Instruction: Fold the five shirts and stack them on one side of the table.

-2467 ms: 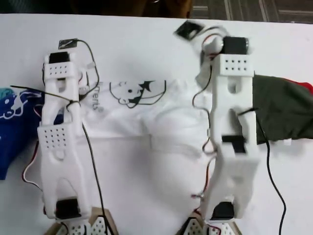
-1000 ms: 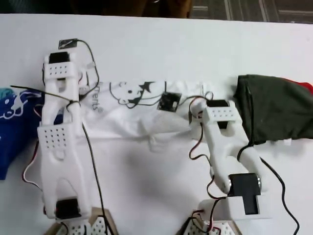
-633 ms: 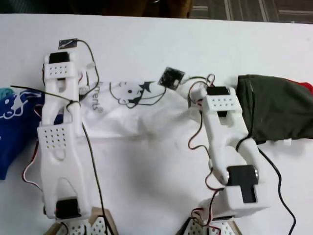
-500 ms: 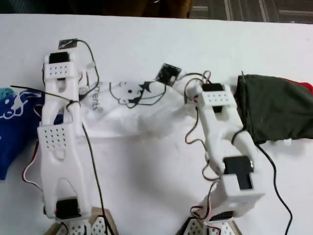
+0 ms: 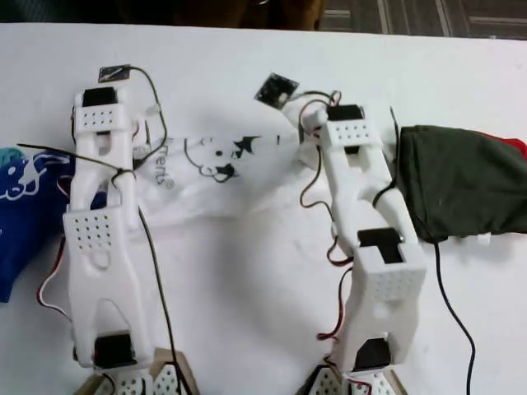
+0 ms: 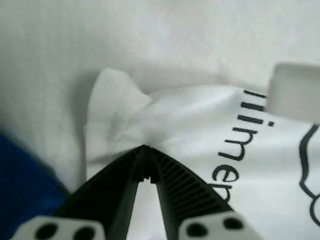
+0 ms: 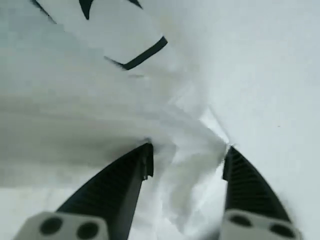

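Between the fingers of the left gripper (image 6: 145, 150), which are closed together, a bunched corner of the white shirt (image 6: 190, 120) is pinched. The cloth is puckered into small folds just beyond the fingertips. Black lettering and part of a line drawing are printed on the shirt to one side of these fingers. A blue shirt (image 6: 25, 200) is seen close by on the other side, lying on the white counter (image 5: 247, 313).

The fingers of the right gripper (image 7: 187, 155) are spread wide apart. A rumpled ridge of the same white shirt is raised between them but is not clamped; one fingertip is set against the cloth.

From above, the white shirt is seen drawn out across the counter from one pair of fingers to the other. Beyond the right gripper's fingers, away from the white shirt, a dark green shirt (image 5: 469, 185) is heaped, with a red edge (image 5: 515, 146) showing at its outer side.
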